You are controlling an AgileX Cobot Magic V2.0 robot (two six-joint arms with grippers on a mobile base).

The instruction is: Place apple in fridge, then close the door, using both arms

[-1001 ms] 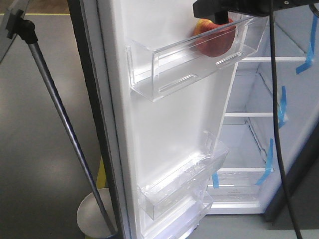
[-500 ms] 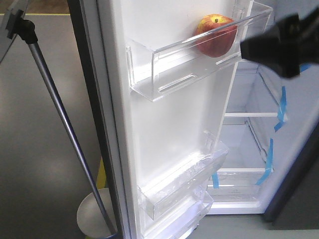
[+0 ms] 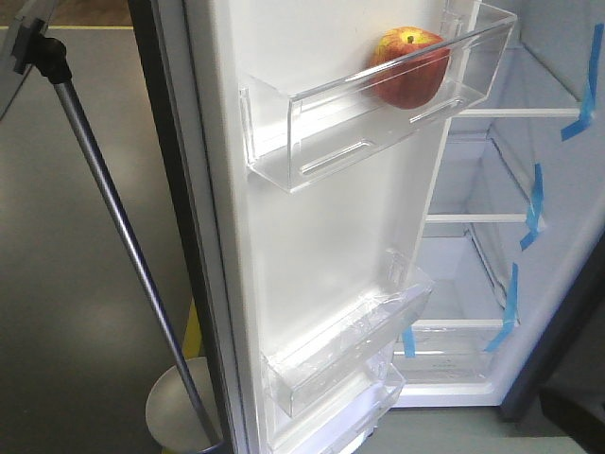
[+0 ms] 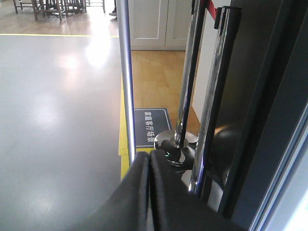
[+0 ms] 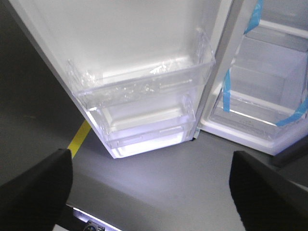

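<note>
Grey floor [image 3: 66, 236] | pole [image 3: 113, 218] beside door [image 3: 312, 246] | apple [image 3: 409, 66] binned | left hand [image 4: 148, 155] clenched | right hand [image 5: 149, 156] released

Red apple [image 3: 408, 68] with yellow patches; white door [image 3: 321, 236] lining; blue tape strips [image 3: 534, 206]; grey floor [image 3: 76, 284].

The right claw [image 5: 149, 161] is spread wide over the grey floor [image 5: 159, 190], facing the door [image 5: 120, 29] and its two clear lower bins [image 5: 144, 89].
</note>
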